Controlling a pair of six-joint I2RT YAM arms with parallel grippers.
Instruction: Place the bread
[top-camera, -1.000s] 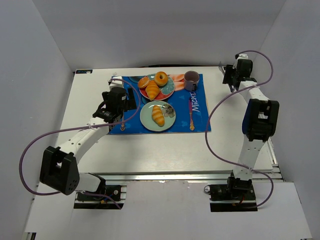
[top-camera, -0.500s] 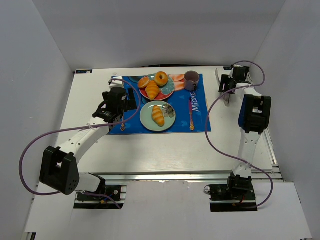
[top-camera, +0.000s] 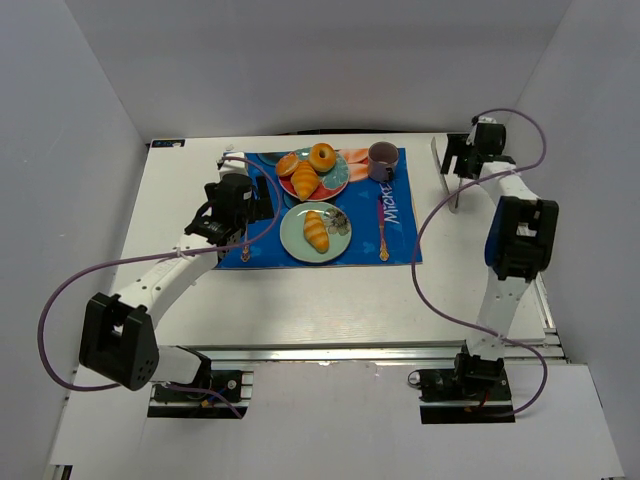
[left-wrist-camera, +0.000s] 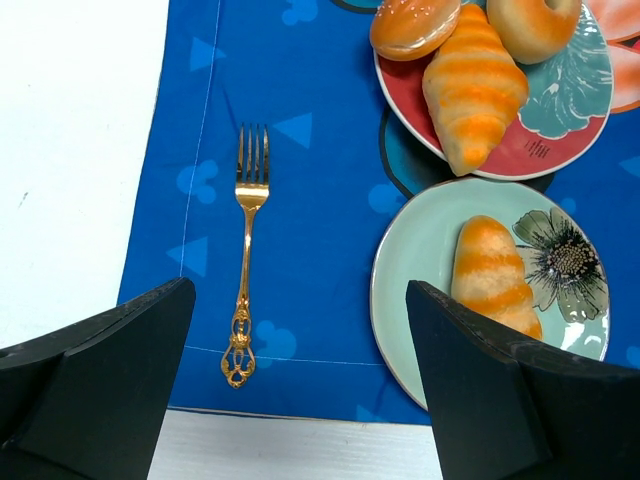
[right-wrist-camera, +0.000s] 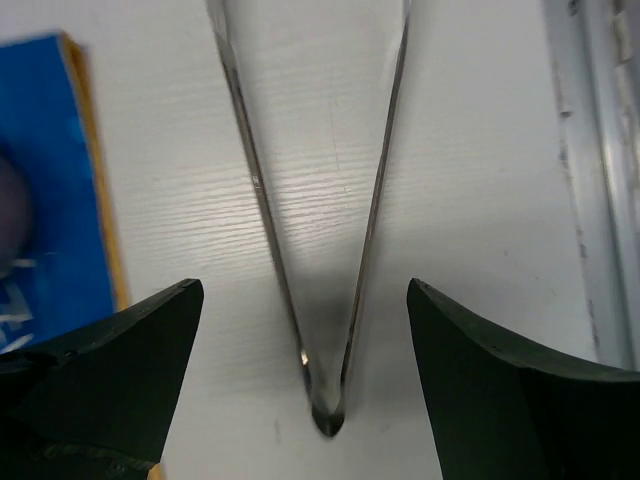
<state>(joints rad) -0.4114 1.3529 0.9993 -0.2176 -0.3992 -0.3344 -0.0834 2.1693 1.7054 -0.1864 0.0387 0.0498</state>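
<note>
Desk (top-camera: 330, 300): white.
Bread (left-wrist-camera: 495, 275): on green plate (left-wrist-camera: 420, 270), just ahead of released left jaws.
Right jaws: released over tongs (right-wrist-camera: 258, 182).

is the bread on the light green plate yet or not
On it: the bread lies flat on the light green plate, inside its rim, beside the flower print.

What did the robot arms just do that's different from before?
The right gripper opened and let go of the metal tongs, now lying on the table right of the blue mat. The left gripper and the croissant on the green plate stayed put.
</note>
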